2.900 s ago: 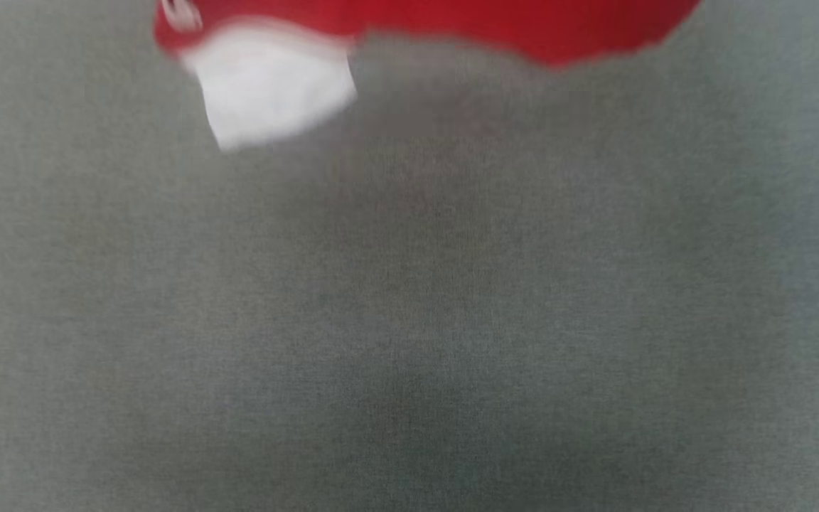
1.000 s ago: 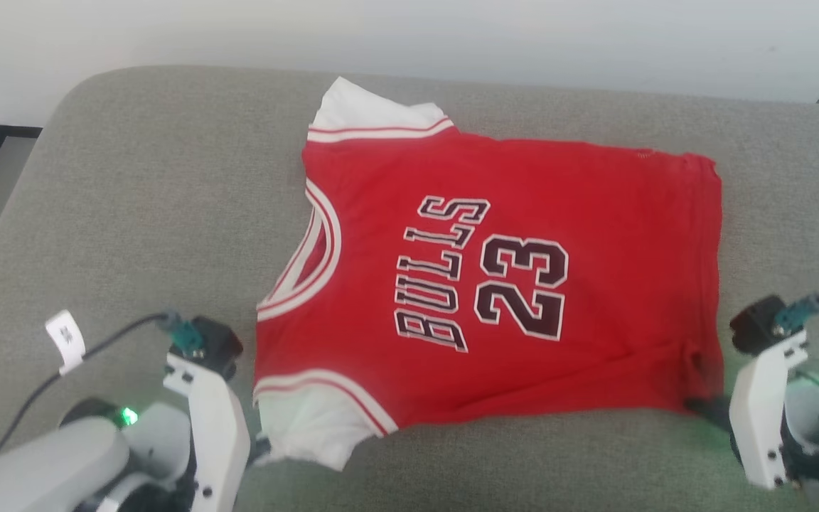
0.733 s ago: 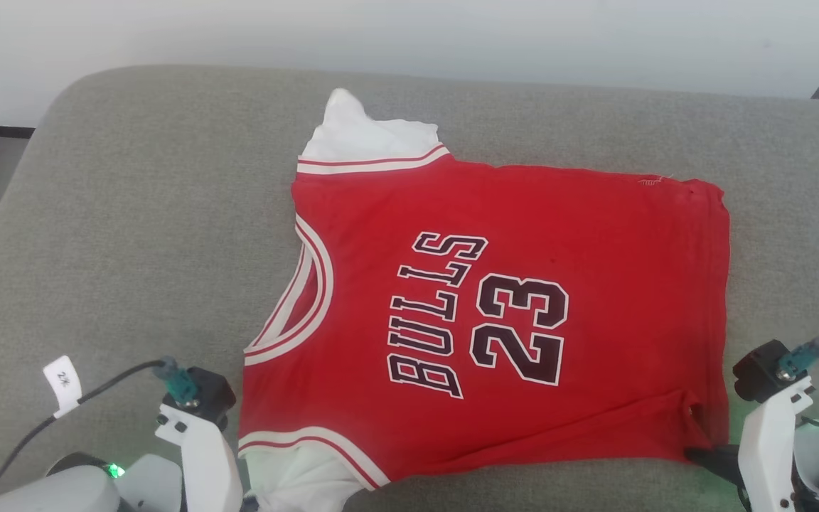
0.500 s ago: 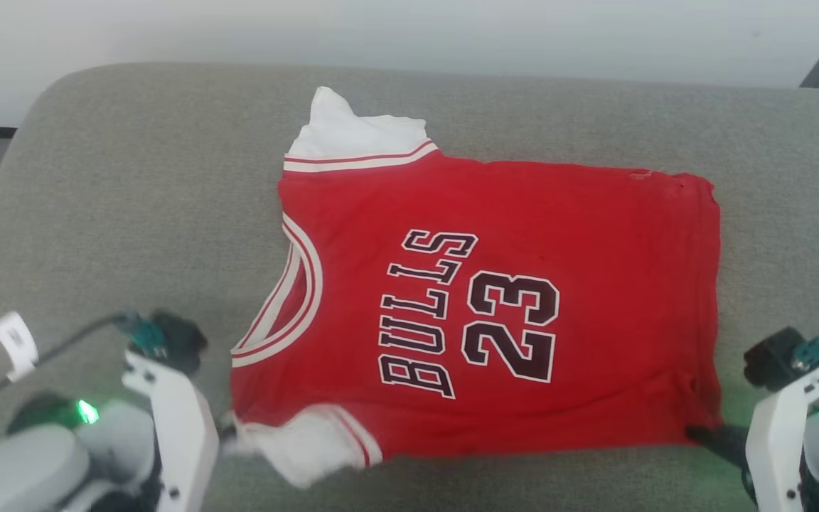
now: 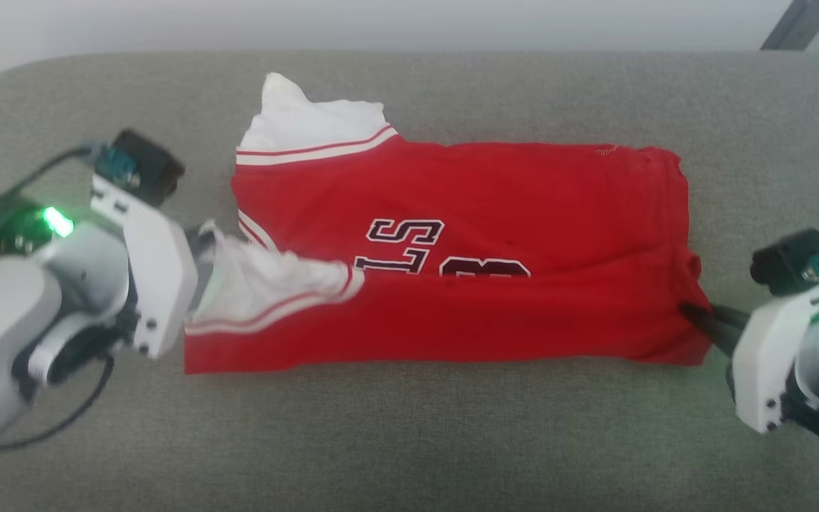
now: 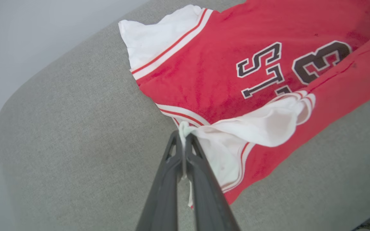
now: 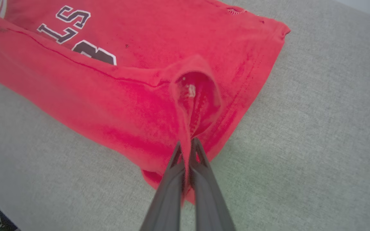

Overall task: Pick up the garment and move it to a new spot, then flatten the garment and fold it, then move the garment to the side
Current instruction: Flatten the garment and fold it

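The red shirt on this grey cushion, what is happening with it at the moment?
A two-armed robot is folding the garment lengthwise on the grey cushion. Its left gripper is shut on the near white sleeve, and its right gripper is shut on the near hem corner. The near edge is carried over the front, so only the upper part of the lettering shows.

Dark, white-outlined letters "LS" (image 6: 259, 69) on red garment (image 6: 201, 64), numeral "3" (image 6: 320, 59) beside them, remainder hidden under fold.
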Available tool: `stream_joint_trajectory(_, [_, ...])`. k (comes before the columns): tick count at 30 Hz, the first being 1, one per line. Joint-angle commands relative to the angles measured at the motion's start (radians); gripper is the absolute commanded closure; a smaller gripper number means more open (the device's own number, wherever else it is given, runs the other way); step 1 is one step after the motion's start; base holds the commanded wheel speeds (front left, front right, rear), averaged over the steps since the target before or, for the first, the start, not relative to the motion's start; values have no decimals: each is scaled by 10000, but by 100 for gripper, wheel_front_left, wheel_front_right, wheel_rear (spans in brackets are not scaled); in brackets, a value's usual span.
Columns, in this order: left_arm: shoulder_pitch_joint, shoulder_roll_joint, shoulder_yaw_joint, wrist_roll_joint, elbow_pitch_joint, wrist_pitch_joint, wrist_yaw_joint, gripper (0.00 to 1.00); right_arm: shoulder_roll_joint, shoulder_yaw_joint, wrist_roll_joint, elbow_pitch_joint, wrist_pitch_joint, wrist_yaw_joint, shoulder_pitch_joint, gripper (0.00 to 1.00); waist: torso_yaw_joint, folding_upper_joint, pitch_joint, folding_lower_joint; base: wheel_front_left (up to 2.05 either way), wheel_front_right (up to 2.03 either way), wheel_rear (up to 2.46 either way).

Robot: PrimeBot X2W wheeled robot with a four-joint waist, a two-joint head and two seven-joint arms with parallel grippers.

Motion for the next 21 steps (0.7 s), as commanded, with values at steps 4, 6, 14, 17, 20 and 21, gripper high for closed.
stream_joint_trajectory(4, [-838, -849, -23, 375, 1592, -229, -823, 100, 600, -76, -771, 503, 29, 1, -791, 100, -221, -1, 411, 0, 0, 0, 0])
stream_joint_trajectory(6, [-1105, -1212, -74, 518, 2249, -347, -1165, 100, 791, -59, -1066, 858, 159, 1, -1064, 100, -271, -1, 572, 0, 0, 0, 0])
stream_joint_trajectory(14, [-1555, -2555, -341, 324, 4930, -412, -2244, 100, 1458, 287, -1578, 1996, 218, 1, -2029, 100, -445, -1, 1110, 0, 0, 0, 0])
stream_joint_trajectory(17, [-1582, -2940, -397, 125, 5807, -348, -2498, 100, 1640, 509, -1595, 2304, 149, 1, -2331, 100, -508, -1, 1233, 0, 0, 0, 0])
stream_joint_trajectory(20, [-1566, -3260, -417, -180, 6596, -207, -2645, 91, 1765, 677, -1553, 2563, 97, 1, -2577, 100, -529, -1, 1293, 0, 0, 0, 0])
stream_joint_trajectory(21, [-1594, -3346, -379, -297, 6821, -175, -2683, 73, 1804, 717, -1518, 2642, 96, 1, -2653, 100, -531, -1, 1296, 0, 0, 0, 0])
